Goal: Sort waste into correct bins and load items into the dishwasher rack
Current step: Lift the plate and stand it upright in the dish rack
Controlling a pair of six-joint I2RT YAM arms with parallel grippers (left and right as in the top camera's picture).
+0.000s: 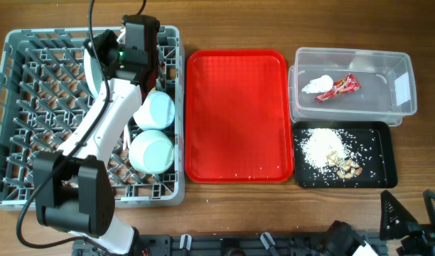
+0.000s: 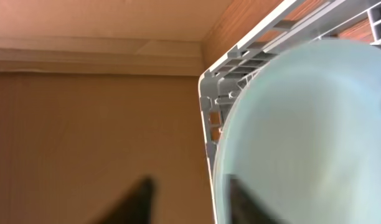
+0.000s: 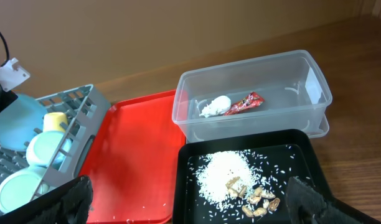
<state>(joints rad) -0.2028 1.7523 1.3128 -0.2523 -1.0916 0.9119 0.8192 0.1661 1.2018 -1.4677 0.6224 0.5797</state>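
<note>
My left gripper (image 1: 109,60) reaches over the far side of the grey dishwasher rack (image 1: 18,114). Its open fingers (image 2: 190,202) straddle the rim of the pale blue plate (image 1: 92,75), which stands on edge in the rack; the left finger is clear of the rim. Two bowls (image 1: 158,110) (image 1: 152,150) lie in the rack, with the yellow cup (image 3: 53,121) beside them. The napkin (image 1: 315,85) and red wrapper (image 1: 338,87) lie in the clear tub (image 1: 402,78). Rice and scraps (image 1: 324,148) lie in the black tray (image 1: 384,167). My right gripper (image 3: 187,194) is open and empty above the black tray's near edge.
The flat red tray (image 1: 235,114) lies between the rack and the bins, with a few rice grains near its front edge. The left arm stretches across the rack's right half. Bare wooden table shows in front of the red tray.
</note>
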